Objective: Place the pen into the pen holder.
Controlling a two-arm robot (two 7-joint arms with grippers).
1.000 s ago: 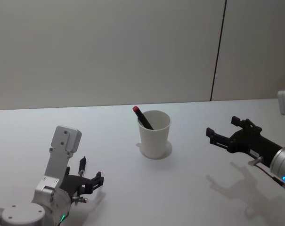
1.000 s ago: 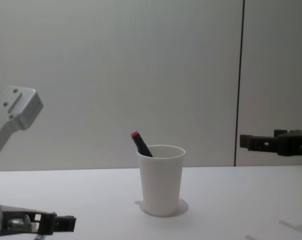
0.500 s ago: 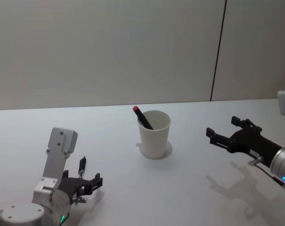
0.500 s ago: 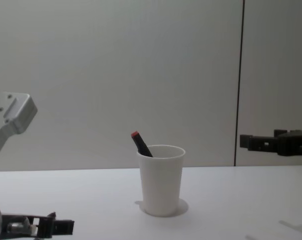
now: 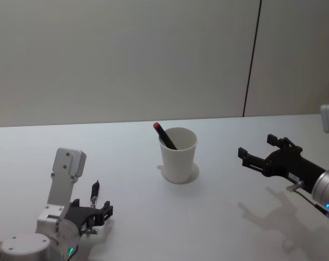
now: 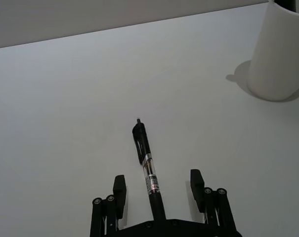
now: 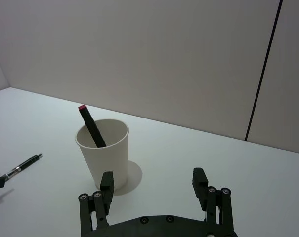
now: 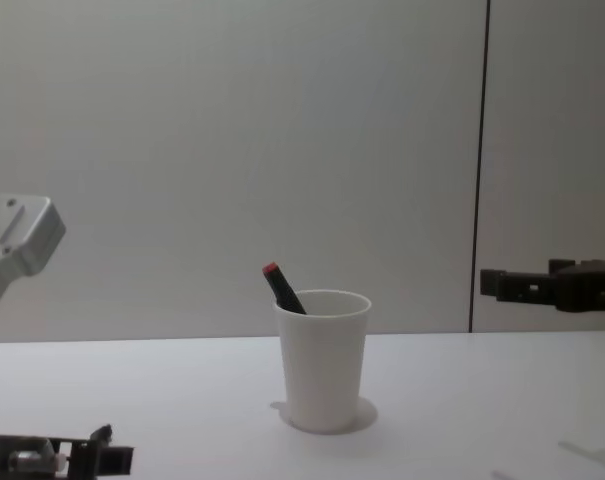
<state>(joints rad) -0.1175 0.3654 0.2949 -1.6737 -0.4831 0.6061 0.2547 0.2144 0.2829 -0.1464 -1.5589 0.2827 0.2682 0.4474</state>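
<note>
Done: a red-capped marker (image 5: pixel 163 135) sits in the cup (image 5: pixel 178 160).
Remaining: my left hand (image 6: pixel 157 178), open, straddles the pen (image 6: pixel 143 148) lying on the tabletop (image 6: pixel 65 98).
Right hand (image 5: pixel 256 145): open, idle.

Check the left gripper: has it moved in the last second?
Yes. In the head view the left gripper has drawn back toward the robot and slightly left, farther from the pen holder, which stays put.

from the head, down over the table (image 5: pixel 153 217); from the chest, low, level, side-on; from each wrist, forward and slightly down; sharing the pen holder (image 5: pixel 178 157) in all four.
</note>
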